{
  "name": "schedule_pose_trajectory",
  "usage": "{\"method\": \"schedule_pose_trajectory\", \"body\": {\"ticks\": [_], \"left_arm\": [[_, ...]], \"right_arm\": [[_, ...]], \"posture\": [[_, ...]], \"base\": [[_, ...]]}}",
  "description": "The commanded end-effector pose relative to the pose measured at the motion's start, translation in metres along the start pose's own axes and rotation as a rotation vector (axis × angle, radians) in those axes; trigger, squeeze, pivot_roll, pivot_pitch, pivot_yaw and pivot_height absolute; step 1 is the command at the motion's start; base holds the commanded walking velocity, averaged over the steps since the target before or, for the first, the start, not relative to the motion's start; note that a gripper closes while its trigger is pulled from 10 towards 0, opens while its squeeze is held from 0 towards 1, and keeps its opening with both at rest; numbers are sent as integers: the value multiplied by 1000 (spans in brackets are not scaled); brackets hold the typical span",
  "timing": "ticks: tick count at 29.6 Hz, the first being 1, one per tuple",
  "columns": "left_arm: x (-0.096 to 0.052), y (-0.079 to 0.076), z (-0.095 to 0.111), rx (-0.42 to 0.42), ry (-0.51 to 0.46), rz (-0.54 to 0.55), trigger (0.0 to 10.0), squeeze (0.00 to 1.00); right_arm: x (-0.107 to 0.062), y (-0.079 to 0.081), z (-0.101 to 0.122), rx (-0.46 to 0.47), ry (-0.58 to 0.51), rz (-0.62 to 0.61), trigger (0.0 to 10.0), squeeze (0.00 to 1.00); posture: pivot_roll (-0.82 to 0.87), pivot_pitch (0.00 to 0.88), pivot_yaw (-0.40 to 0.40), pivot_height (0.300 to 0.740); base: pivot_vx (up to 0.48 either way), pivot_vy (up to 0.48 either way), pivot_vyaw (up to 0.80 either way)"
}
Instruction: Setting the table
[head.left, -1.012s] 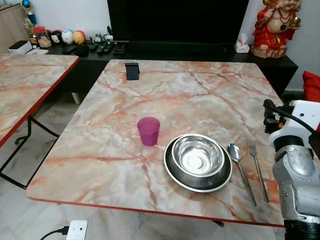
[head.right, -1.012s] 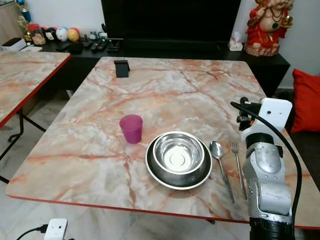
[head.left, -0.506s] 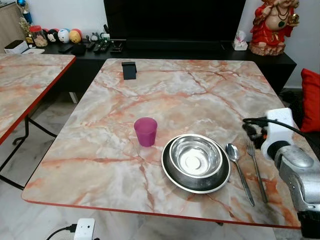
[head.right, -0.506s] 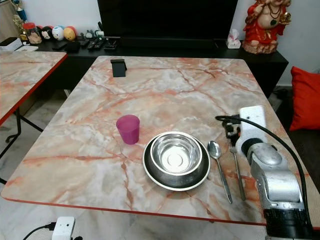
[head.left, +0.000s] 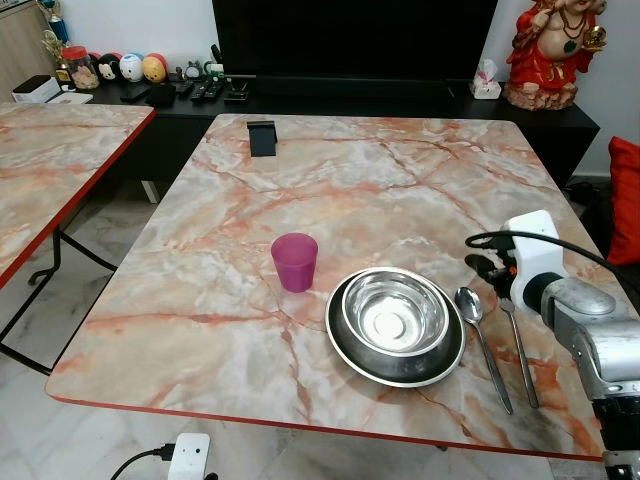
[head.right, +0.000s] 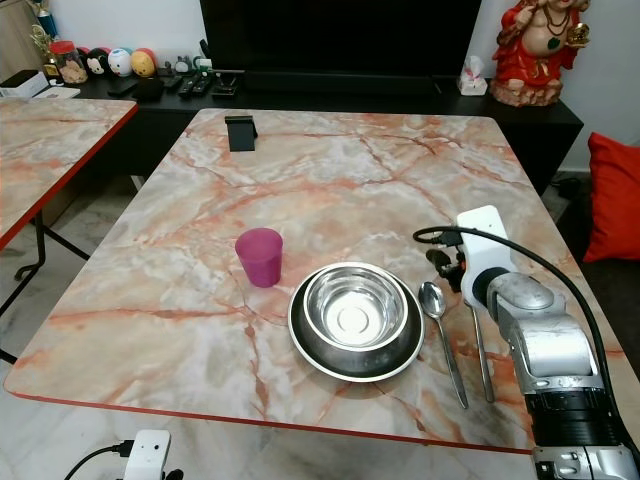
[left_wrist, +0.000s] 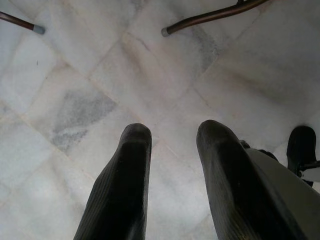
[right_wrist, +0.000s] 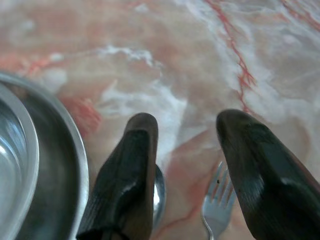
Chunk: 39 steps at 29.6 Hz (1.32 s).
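Observation:
On the marble table (head.left: 380, 190), a steel bowl (head.left: 395, 312) sits inside a steel plate (head.left: 346, 352). A pink cup (head.left: 295, 261) stands upright to their left. To the right of the plate lie a spoon (head.left: 472, 306) and then a fork (head.left: 521, 345), handles toward me. My right gripper (head.left: 486, 270) hovers low over the spoon's bowl and the fork's tines. In the right wrist view it (right_wrist: 187, 120) is open, with the fork tines (right_wrist: 217, 210) between the fingers and the spoon (right_wrist: 159, 192) behind one finger. My left gripper (left_wrist: 175, 130) hangs open over floor tiles.
A small black stand (head.left: 262, 138) sits at the table's far left. A second marble table (head.left: 60, 150) stands to the left across a gap. Behind are a dark console with remotes (head.left: 215, 92), a red statue (head.left: 545, 55) and a red cushion (head.left: 626, 190). The white part of my left gripper shows above the floor.
My right arm has come down from standing upright at the table's right edge and reached in over the heads of the spoon and fork. The camera shifted slightly.

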<state>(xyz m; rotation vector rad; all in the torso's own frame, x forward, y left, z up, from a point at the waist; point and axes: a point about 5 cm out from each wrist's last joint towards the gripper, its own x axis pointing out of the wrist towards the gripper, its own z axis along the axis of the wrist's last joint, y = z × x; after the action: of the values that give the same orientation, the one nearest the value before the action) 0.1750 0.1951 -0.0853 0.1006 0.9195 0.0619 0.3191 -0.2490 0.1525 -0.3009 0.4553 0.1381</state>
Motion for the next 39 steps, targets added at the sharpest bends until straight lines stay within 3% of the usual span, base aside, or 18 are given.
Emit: {"method": "schedule_pose_trajectory", "body": {"ticks": [1, 11, 22, 39], "left_arm": [[0, 5, 0, 4, 15, 13, 10000, 0], [-3, 18, -8, 2, 28, 26, 10000, 0], [-2, 19, -7, 5, 27, 24, 10000, 0], [-2, 20, -7, 12, 28, 24, 10000, 0]], "right_arm": [[0, -1, -5, -48, 33, -4, 10000, 0], [-1, 5, -10, -92, 63, 21, 10000, 0], [-12, 13, -27, -112, 106, 26, 10000, 0], [-13, 12, -34, -154, 126, -37, 10000, 0]], "posture": [[-18, 27, 22, 740], [-18, 26, 18, 740], [-23, 15, 20, 740], [-20, 10, 20, 740]], "base": [[0, 0, 0], [0, 0, 0], [0, 0, 0], [0, 0, 0]]}}
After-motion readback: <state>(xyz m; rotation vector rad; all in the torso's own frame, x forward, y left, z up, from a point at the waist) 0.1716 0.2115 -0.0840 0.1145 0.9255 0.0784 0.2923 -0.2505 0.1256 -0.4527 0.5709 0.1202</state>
